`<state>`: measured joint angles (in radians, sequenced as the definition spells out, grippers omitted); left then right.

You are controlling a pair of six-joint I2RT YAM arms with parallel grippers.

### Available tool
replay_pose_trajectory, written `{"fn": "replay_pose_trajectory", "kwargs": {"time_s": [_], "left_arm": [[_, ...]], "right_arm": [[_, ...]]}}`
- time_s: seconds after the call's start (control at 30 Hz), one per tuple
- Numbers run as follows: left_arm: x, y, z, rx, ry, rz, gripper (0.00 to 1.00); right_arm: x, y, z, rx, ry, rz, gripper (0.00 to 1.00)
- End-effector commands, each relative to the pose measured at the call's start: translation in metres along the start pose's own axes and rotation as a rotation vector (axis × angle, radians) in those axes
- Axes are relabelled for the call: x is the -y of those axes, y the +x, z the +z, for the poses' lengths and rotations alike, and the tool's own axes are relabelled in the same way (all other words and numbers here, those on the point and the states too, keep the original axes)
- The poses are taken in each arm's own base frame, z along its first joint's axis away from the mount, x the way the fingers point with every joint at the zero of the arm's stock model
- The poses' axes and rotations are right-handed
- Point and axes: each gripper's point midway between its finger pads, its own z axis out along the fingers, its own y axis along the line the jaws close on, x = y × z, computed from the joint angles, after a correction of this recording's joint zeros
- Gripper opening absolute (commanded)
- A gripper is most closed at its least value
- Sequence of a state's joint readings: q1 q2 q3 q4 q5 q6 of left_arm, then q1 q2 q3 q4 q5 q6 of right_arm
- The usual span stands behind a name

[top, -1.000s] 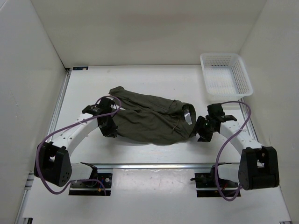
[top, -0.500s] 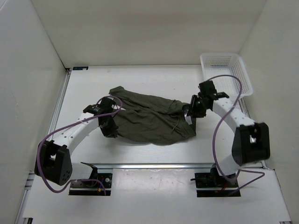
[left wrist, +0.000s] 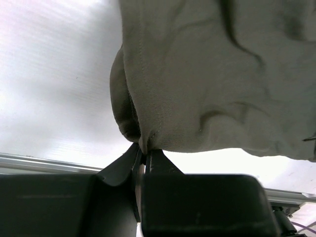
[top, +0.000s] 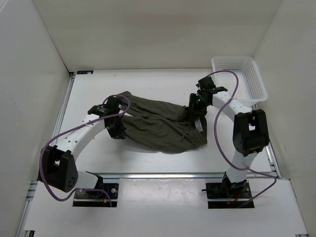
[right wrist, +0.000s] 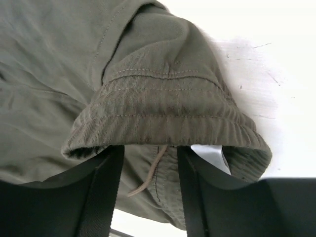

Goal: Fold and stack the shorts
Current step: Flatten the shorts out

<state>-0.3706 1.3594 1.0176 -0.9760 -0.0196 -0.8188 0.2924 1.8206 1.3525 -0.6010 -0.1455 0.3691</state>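
Observation:
The dark olive shorts (top: 158, 126) lie crumpled across the middle of the table, waistband to the right. My left gripper (top: 118, 131) is shut on a fold at their left edge; in the left wrist view the jaws (left wrist: 144, 152) pinch the fabric (left wrist: 207, 74) at its hem. My right gripper (top: 194, 108) is at the far right corner of the waistband. In the right wrist view it (right wrist: 148, 152) is open, and the ribbed waistband (right wrist: 168, 118) lies across the tips of its fingers (right wrist: 102, 187). A pale drawstring (right wrist: 149, 177) hangs between them.
A white mesh basket (top: 238, 79) stands at the far right corner of the table. White walls close in the left, far and right sides. A metal rail (top: 163, 175) runs along the near edge by the arm bases.
My right arm has swung from the near right of the shorts to the waistband's far right corner. My left gripper has shifted slightly farther away, still holding the fabric.

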Motion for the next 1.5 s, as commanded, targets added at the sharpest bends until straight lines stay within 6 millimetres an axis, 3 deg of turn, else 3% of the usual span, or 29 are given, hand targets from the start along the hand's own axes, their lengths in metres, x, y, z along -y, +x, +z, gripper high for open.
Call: {"fn": "replay_pose_trajectory", "kwargs": {"time_s": [0.0,0.07,0.27,0.3,0.37,0.43,0.53,0.63,0.67,0.7,0.8,0.87,0.93,1.07,1.1,1.17,1.23,1.33,1.37,1.43,1.47], "left_arm": [[0.007,-0.011,-0.010,0.040,0.013,0.023,0.11],[0.009,-0.013,-0.010,0.040,0.013,0.023,0.11],[0.008,-0.014,-0.010,0.040,0.000,0.024,0.11],[0.008,-0.014,-0.010,0.041,0.000,0.024,0.11],[0.008,-0.014,-0.007,0.034,-0.007,0.024,0.11],[0.009,-0.016,-0.009,0.040,0.000,0.033,0.11],[0.009,-0.016,-0.009,0.041,0.000,0.033,0.11],[0.008,-0.014,-0.012,0.039,-0.001,0.033,0.11],[0.009,-0.018,-0.014,0.054,-0.001,0.032,0.11],[0.010,-0.019,-0.016,0.055,-0.001,0.032,0.11],[0.010,-0.021,-0.021,0.068,-0.001,0.032,0.11],[0.010,-0.022,-0.023,0.068,-0.001,0.041,0.11],[0.009,-0.023,-0.023,0.074,-0.008,0.041,0.11],[0.007,-0.021,-0.021,0.068,-0.014,0.041,0.11],[0.004,-0.018,-0.018,0.059,-0.023,0.042,0.11],[0.004,-0.018,-0.018,0.059,-0.023,0.042,0.11],[0.001,-0.016,-0.016,0.052,-0.031,0.042,0.11],[0.000,-0.012,-0.014,0.039,-0.031,0.043,0.11],[0.000,-0.012,-0.014,0.039,-0.031,0.043,0.11],[0.000,-0.012,-0.014,0.039,-0.031,0.043,0.11],[0.000,-0.012,-0.014,0.039,-0.031,0.052,0.11]], "right_arm": [[-0.021,-0.024,-0.012,0.067,-0.077,-0.025,0.54],[-0.024,-0.024,-0.003,0.040,-0.102,-0.034,0.54],[-0.035,-0.024,-0.009,0.059,-0.121,-0.080,0.50],[-0.035,-0.026,-0.012,0.072,-0.117,-0.082,0.52],[-0.035,-0.029,-0.012,0.085,-0.110,-0.084,0.64],[-0.034,-0.041,-0.004,0.099,-0.094,-0.084,0.72],[-0.031,-0.048,0.012,0.089,-0.076,-0.069,0.72],[-0.028,-0.065,0.012,0.127,-0.028,-0.032,0.36],[-0.026,-0.067,0.012,0.134,-0.013,-0.019,0.05],[-0.026,-0.071,0.011,0.148,-0.004,-0.007,0.00],[-0.025,-0.081,-0.001,0.186,-0.005,0.036,0.00],[-0.016,-0.101,-0.010,0.219,-0.021,0.120,0.00],[0.000,-0.112,-0.004,0.210,-0.033,0.206,0.00],[0.012,-0.134,0.020,0.187,-0.064,0.359,0.00],[0.017,-0.143,0.030,0.184,-0.068,0.381,0.03],[0.018,-0.147,0.042,0.173,-0.074,0.393,0.20],[0.012,-0.164,0.034,0.218,-0.096,0.369,0.41],[0.012,-0.168,0.033,0.223,-0.091,0.317,0.57],[0.009,-0.174,0.019,0.256,-0.090,0.295,0.68],[0.016,-0.160,0.018,0.239,-0.062,0.265,0.69],[0.016,-0.160,0.005,0.263,-0.052,0.254,0.69]]}}
